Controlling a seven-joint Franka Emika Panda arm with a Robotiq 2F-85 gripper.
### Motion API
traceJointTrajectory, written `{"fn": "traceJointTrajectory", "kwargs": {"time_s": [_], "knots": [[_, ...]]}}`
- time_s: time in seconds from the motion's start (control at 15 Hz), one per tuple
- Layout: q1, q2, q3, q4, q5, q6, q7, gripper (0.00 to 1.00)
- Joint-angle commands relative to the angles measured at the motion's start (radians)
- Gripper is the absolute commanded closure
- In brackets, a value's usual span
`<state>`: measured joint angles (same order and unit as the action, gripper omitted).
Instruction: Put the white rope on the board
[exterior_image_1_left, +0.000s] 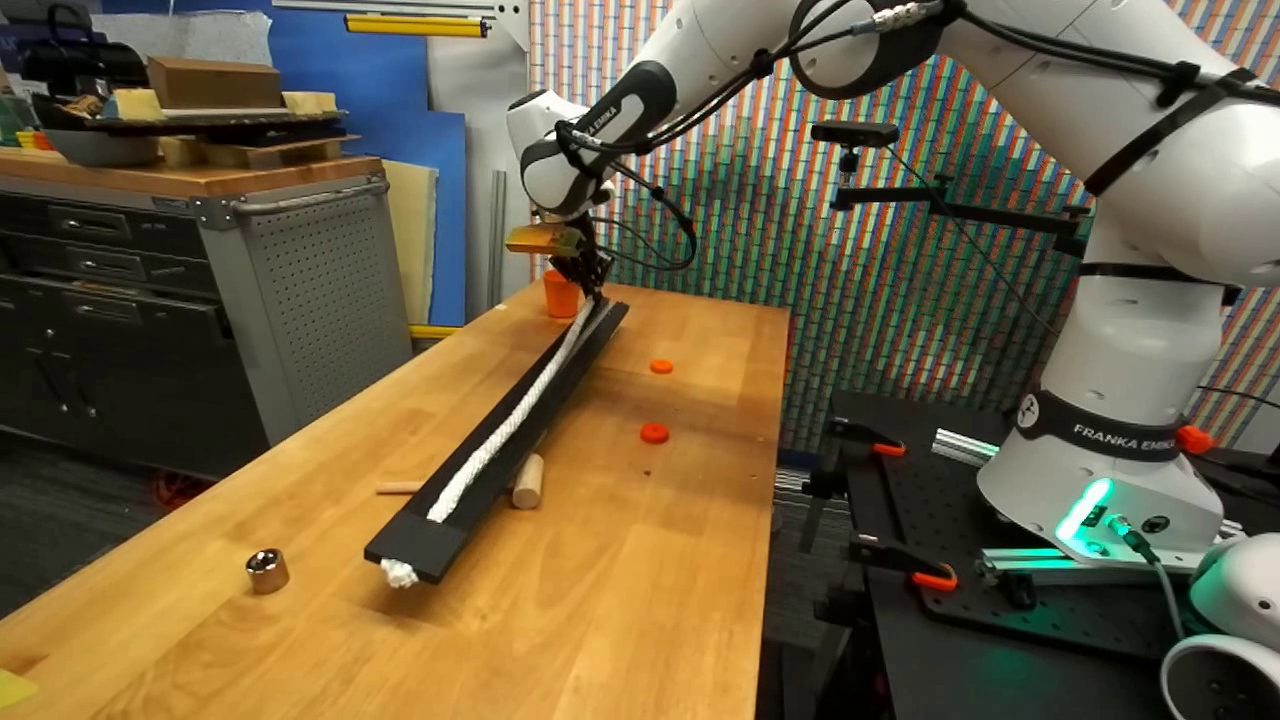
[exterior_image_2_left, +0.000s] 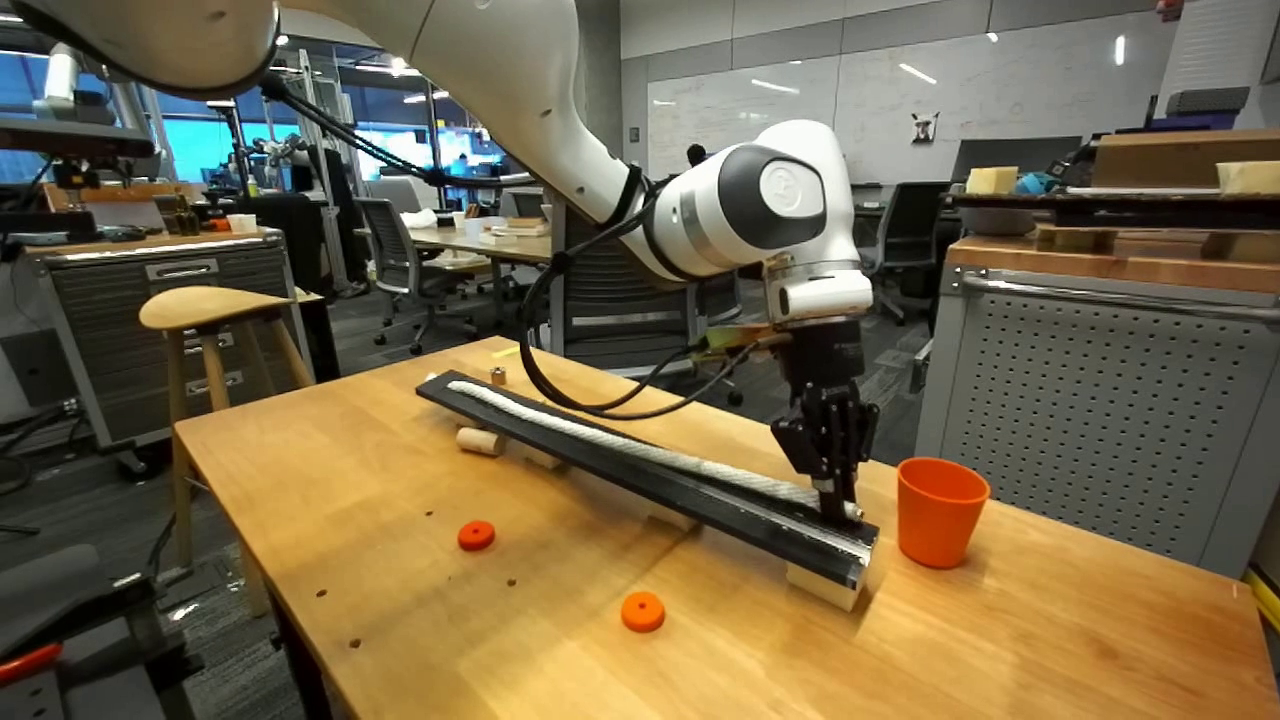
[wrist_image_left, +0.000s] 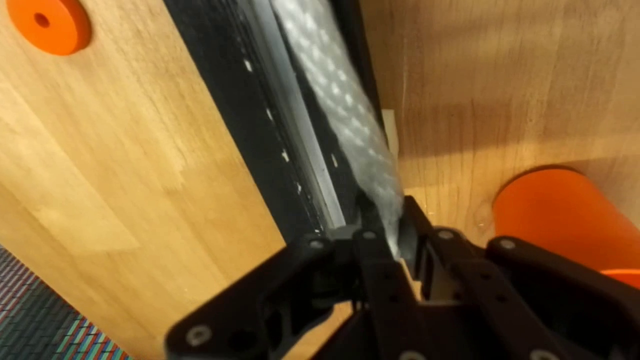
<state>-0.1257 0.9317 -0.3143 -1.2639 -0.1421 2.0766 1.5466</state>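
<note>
The white rope (exterior_image_1_left: 503, 435) runs along the long black board (exterior_image_1_left: 425, 537). Both also show in an exterior view, the rope (exterior_image_2_left: 640, 450) on the board (exterior_image_2_left: 640, 476). At one end the rope passes under a black piece and its tip sticks out past the board. My gripper (exterior_image_2_left: 836, 503) is at the opposite end, fingers pointing down, shut on the rope close to its other tip. In the wrist view the rope (wrist_image_left: 340, 95) runs between the fingertips (wrist_image_left: 390, 215), near one long edge of the board (wrist_image_left: 245, 110), beside a silvery strip. The fingertips partly hide the rope's held end.
An orange cup (exterior_image_2_left: 938, 510) stands close beside the gripper. Two orange discs (exterior_image_2_left: 476, 535) lie on the table. Light wooden blocks (exterior_image_2_left: 822, 585) and a wooden peg (exterior_image_1_left: 528, 482) are under or beside the board. A small metallic piece (exterior_image_1_left: 267, 570) lies near the board's far end.
</note>
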Motion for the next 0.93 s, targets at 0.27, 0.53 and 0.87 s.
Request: {"fn": "traceJointTrajectory", "kwargs": {"time_s": [0.27,0.53,0.87], "knots": [[-0.008,0.038,-0.009,0.062,-0.008,-0.027,-0.003,0.97],[-0.007,0.028,-0.011,0.055,-0.008,-0.016,0.002,0.97],[-0.002,0.010,-0.020,0.036,-0.011,0.000,0.019,0.97]]}}
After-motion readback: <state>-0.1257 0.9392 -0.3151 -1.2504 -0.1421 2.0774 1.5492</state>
